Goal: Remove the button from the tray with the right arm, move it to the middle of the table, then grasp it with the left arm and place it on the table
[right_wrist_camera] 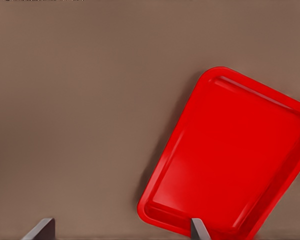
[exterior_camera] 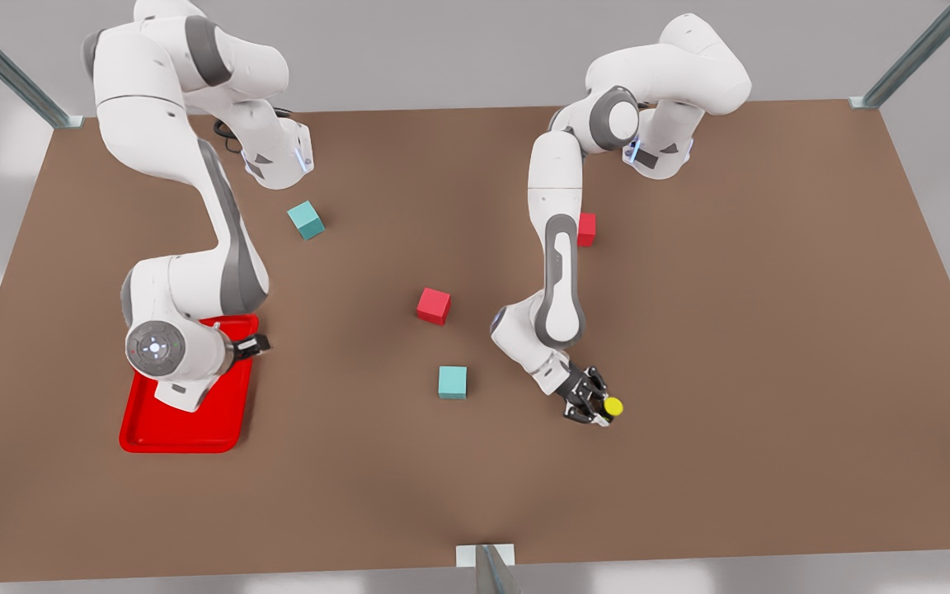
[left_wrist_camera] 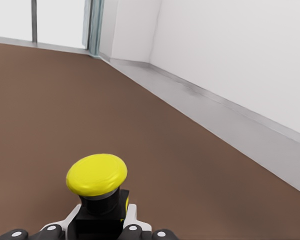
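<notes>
The button (exterior_camera: 613,406), a yellow cap on a dark body, sits between the fingers of my left gripper (exterior_camera: 594,404), low over the brown table (exterior_camera: 731,346) toward its front edge, right of centre in the front view. In the left wrist view the button (left_wrist_camera: 96,175) is clamped by the left gripper (left_wrist_camera: 102,222), with its cap pointing away from the wrist. Whether it touches the table I cannot tell. My right gripper (exterior_camera: 254,346) hangs open over the right rim of the red tray (exterior_camera: 186,429). The tray (right_wrist_camera: 230,150) holds nothing under the right gripper (right_wrist_camera: 120,230).
Two red cubes (exterior_camera: 434,305) (exterior_camera: 586,228) and two teal cubes (exterior_camera: 306,220) (exterior_camera: 453,382) lie around the table's middle. A metal post (exterior_camera: 487,565) stands at the front edge. Bare table stretches to the front view's right of the button.
</notes>
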Controlling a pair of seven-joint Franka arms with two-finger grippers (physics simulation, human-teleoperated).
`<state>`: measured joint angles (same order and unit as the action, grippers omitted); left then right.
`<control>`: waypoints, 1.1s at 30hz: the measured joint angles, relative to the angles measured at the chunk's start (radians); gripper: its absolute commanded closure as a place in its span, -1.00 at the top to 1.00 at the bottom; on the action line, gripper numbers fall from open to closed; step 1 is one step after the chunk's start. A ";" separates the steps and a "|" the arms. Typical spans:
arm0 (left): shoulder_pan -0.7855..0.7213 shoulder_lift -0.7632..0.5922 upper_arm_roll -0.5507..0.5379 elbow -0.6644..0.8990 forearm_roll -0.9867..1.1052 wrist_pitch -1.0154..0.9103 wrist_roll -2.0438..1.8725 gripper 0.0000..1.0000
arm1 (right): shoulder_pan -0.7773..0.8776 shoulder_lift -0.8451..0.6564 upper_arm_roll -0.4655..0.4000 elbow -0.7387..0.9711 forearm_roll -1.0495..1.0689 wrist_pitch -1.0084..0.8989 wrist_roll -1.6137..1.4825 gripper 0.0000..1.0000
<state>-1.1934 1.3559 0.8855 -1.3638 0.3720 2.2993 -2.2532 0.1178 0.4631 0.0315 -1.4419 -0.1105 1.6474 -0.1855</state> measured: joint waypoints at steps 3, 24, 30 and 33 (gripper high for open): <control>-0.006 0.000 0.000 0.001 0.000 -0.002 -0.012 -0.11 | -0.040 -0.022 0.004 0.005 0.004 -0.011 -0.001 1.00; -0.040 -0.053 0.015 -0.010 0.015 -0.045 -0.051 1.00 | -0.198 -0.242 0.056 -0.108 0.065 0.020 -0.067 1.00; -0.053 -0.076 0.016 -0.036 0.039 -0.058 -0.035 1.00 | -0.196 -0.226 0.057 -0.104 0.069 0.029 -0.087 1.00; -0.058 -0.099 0.017 -0.049 0.044 -0.061 -0.026 1.00 | -0.196 -0.223 0.057 -0.103 0.069 0.031 -0.095 1.00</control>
<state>-1.2516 1.2564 0.9022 -1.4123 0.4162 2.2379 -2.2796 -0.0782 0.2399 0.0888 -1.5452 -0.0411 1.6787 -0.2808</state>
